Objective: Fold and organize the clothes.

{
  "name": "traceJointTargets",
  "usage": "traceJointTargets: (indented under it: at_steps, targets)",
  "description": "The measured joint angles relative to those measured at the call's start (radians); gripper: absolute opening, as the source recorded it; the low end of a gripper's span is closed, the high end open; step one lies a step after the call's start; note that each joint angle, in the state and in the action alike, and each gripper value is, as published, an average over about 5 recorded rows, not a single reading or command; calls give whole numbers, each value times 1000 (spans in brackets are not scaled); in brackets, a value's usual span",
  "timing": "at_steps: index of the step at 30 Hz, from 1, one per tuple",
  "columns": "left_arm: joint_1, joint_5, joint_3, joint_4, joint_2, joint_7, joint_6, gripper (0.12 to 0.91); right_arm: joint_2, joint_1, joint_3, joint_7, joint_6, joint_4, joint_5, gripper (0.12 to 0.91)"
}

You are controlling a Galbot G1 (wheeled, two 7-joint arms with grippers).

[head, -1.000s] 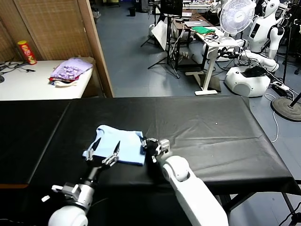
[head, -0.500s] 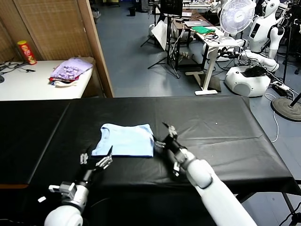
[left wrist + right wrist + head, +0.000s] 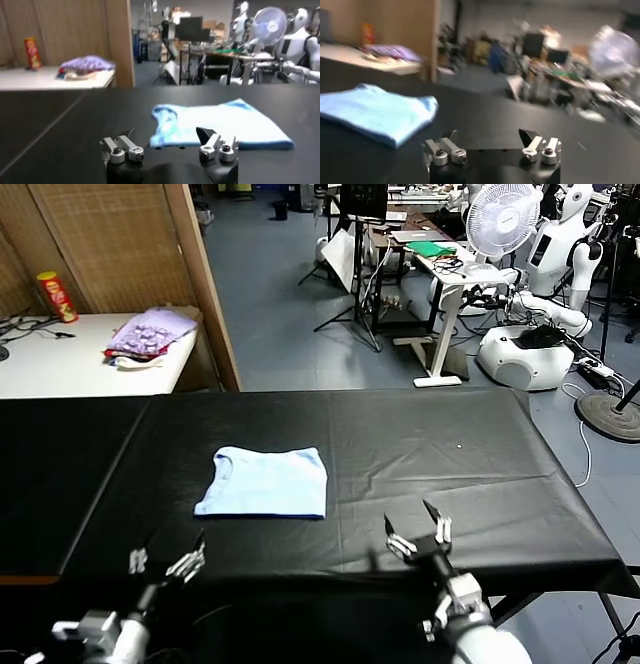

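The right gripper [image 3: 418,537] hangs at the near edge of the black table [image 3: 450,474], jaws spread wide and holding nothing; the left gripper [image 3: 165,559] does likewise. The folded pale blue T-shirt [image 3: 265,482] lies flat on the table beyond both, well apart, between their lines

One pale blue T-shirt [image 3: 264,483], folded, on one black-draped desk [image 3: 450,454]. Two grippers in shot: left gripper [image 3: 166,561] and right gripper [image 3: 419,536], two fingers [image 3: 435,524] apiece. Beyond, one white side desk [image 3: 60,364] carrying one lilac cloth heap [image 3: 150,332] and one red canister [image 3: 57,294]. One white fan [image 3: 505,218] at the back.
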Motion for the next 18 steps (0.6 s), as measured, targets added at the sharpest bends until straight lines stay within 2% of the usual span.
traceJointTargets:
  at_steps: [5,9,13,18]
  targets:
    - [95,-72,-46,-38,-11,-23,48,798,26,-131,15,86,-41,93,-16,798]
    - [150,-93,-76,-72,-11,-32,99,798,40,-214,32,132,-82,152,-14,798]
    - [186,-99,-97,-101,-8,-31,132,798,43,-259,41,145,-93,185,-11,798]
    - [201,-107,-105,-113,-7,-30,140,798,44,-281,43,148,-93,202,-10,798]
